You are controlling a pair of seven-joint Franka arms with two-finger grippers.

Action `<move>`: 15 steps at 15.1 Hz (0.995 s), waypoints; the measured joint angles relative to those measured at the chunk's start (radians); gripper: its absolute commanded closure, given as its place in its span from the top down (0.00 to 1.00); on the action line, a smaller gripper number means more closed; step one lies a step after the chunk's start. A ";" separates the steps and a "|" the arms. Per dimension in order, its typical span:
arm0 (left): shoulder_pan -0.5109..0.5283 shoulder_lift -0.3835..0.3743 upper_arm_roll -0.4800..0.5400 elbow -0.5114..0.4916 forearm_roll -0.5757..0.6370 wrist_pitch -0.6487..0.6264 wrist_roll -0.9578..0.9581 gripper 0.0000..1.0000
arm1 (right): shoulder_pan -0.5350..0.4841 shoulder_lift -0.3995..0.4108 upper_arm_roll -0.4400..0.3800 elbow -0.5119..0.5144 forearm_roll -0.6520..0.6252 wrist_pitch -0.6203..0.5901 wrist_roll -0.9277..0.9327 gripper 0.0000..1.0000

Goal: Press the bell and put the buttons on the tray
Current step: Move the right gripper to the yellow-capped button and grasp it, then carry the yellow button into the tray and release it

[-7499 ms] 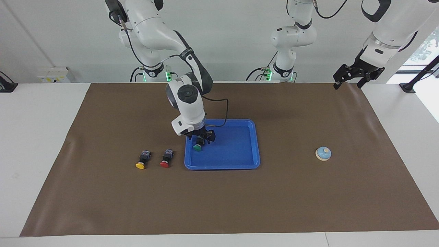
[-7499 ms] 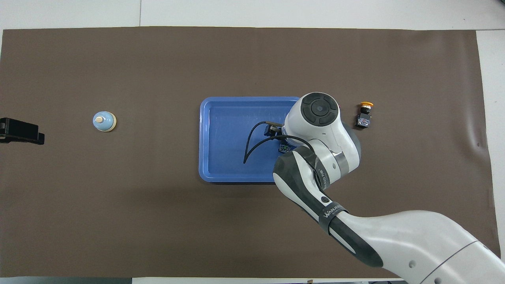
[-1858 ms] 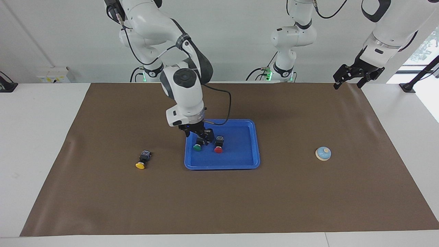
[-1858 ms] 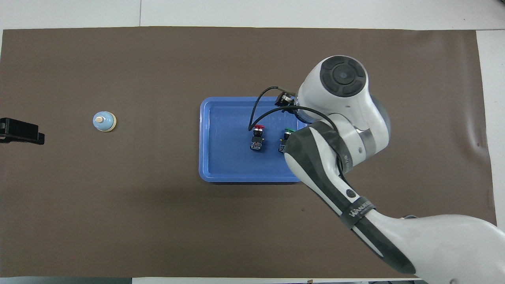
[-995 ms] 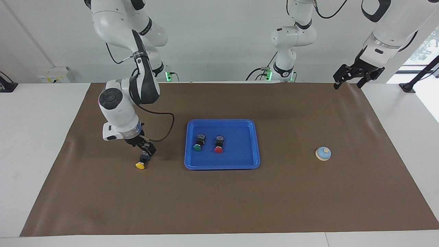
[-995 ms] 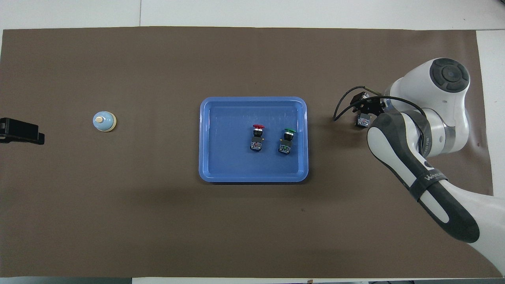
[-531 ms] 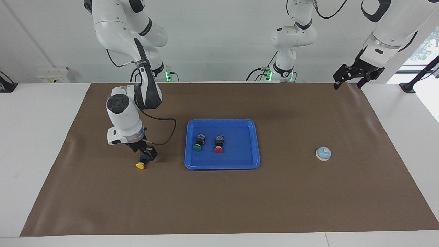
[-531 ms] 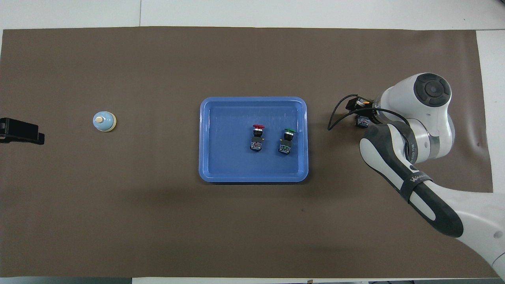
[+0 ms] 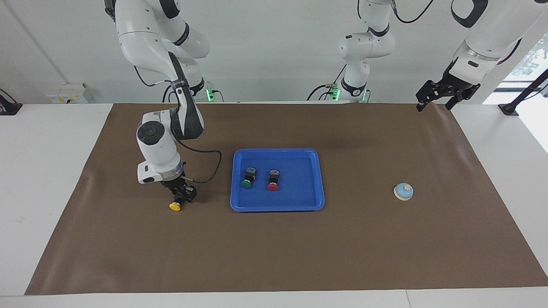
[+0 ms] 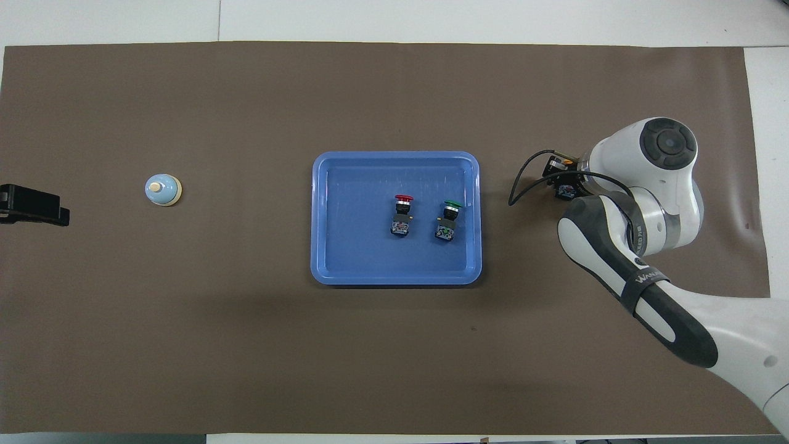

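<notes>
Brown matting [image 9: 299, 248] covers the table in the facing view, and no lettering can be read here. The blue tray [image 9: 319, 179] sits mid-table with the green button [image 9: 247, 179] and the red button [image 9: 272, 181] lying in it side by side. The yellow button [image 9: 176, 202] lies on the mat toward the right arm's end; the right gripper [image 9: 181, 193] is down on its black body, which it mostly hides, and the jaws are still closing on it. The bell [image 9: 403, 191] stands toward the left arm's end. The left gripper [image 9: 433, 99] waits raised over the mat's corner, jaws spread.

Overhead, the right arm's dark band reads "WANJEE", its last letters unclear. That arm covers the right gripper [image 10: 564, 179], leaving a sliver of the yellow button [image 10: 565, 189]. The left gripper [image 10: 31, 206] is cut off at the edge. The tray [image 10: 320, 216] holds the red button [image 10: 401, 215] and the green button [image 10: 448, 221]; the bell [image 10: 163, 189] stands apart.
</notes>
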 measured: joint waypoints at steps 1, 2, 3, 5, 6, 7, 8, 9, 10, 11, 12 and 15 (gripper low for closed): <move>0.000 0.000 0.000 0.000 0.000 0.000 0.000 1.00 | 0.000 0.000 0.000 0.000 0.000 0.000 0.000 0.00; 0.000 0.000 0.000 0.000 0.000 0.000 0.000 1.00 | 0.000 0.000 0.000 0.000 0.000 0.000 0.000 0.00; 0.000 0.000 0.000 0.000 0.000 0.000 0.000 1.00 | 0.000 0.000 0.000 0.000 0.000 0.000 0.000 0.00; 0.000 0.000 0.000 0.000 0.000 0.000 0.000 1.00 | 0.000 0.000 0.000 0.000 0.000 0.000 -0.001 0.00; 0.000 0.000 0.000 0.000 0.000 0.000 0.000 1.00 | 0.000 0.000 0.001 0.001 0.000 0.000 -0.002 0.00; 0.000 0.000 0.000 0.000 0.000 0.000 0.000 1.00 | 0.002 0.000 0.003 0.005 -0.001 -0.005 -0.002 0.00; 0.000 0.000 0.000 0.000 0.000 0.000 0.000 1.00 | 0.005 -0.001 0.005 0.017 -0.001 -0.026 -0.002 0.00; 0.000 0.000 0.000 0.000 0.000 0.000 0.000 1.00 | 0.011 -0.002 0.011 0.042 -0.001 -0.066 -0.002 0.00; 0.000 0.000 0.000 0.000 0.000 0.000 0.000 1.00 | 0.027 -0.004 0.021 0.082 0.000 -0.121 -0.002 0.00; 0.000 0.000 0.000 0.000 0.000 0.000 0.000 1.00 | 0.058 -0.006 0.027 0.130 0.000 -0.181 -0.001 0.00; 0.000 0.000 0.000 0.000 0.000 0.000 0.000 1.00 | 0.100 -0.009 0.030 0.179 0.003 -0.237 0.005 0.00; 0.000 0.000 0.000 0.000 0.000 0.000 0.000 1.00 | 0.245 -0.018 0.034 0.281 0.052 -0.343 0.034 0.00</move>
